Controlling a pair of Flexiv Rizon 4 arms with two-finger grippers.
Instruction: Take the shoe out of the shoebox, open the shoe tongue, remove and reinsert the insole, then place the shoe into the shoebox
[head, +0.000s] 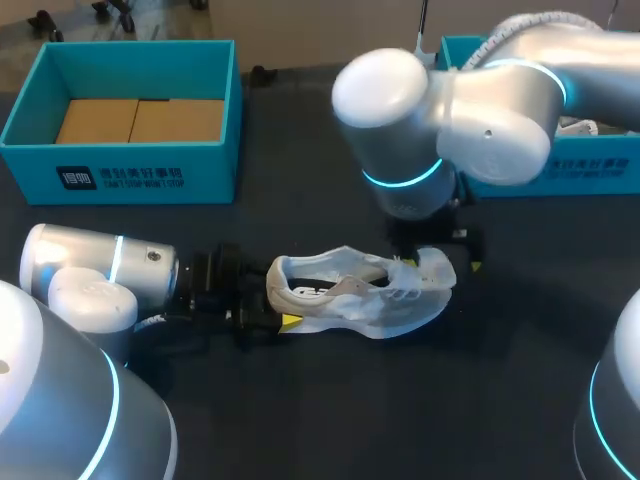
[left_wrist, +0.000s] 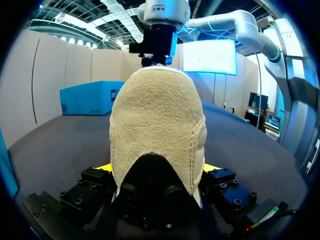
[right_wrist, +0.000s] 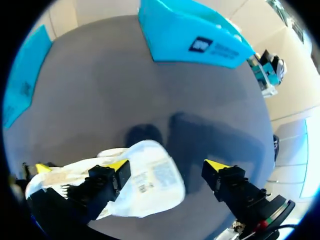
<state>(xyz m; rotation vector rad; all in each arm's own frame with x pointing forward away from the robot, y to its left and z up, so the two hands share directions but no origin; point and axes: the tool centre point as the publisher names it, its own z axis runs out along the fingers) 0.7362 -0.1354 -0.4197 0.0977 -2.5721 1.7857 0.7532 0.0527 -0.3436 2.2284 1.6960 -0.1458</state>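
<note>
On the dark table (head: 330, 420) the biggest things are the two silver arms. The left arm (head: 90, 275) comes in low from the left side. The right arm (head: 450, 110) bends down from the far right corner to the middle of the table.

Behind the left arm, at the far left, stands the open blue shoebox (head: 130, 175) with brown cardboard (head: 140, 120) on its floor. A second blue box (head: 590, 175) stands at the far right, partly hidden by the right arm.

The white shoe (head: 350, 290) is outside the shoebox, in the middle of the table between the two arms. Its heel points to the left arm and its toe to the right.

The left gripper (left_wrist: 158, 166) is clamped on the heel, one yellow tip at each side of it. The right gripper (right_wrist: 166, 166) hangs over the toe end with its fingers spread wide. One finger (right_wrist: 107, 175) is above the white upper and the other is above bare table, so they grip nothing.
</note>
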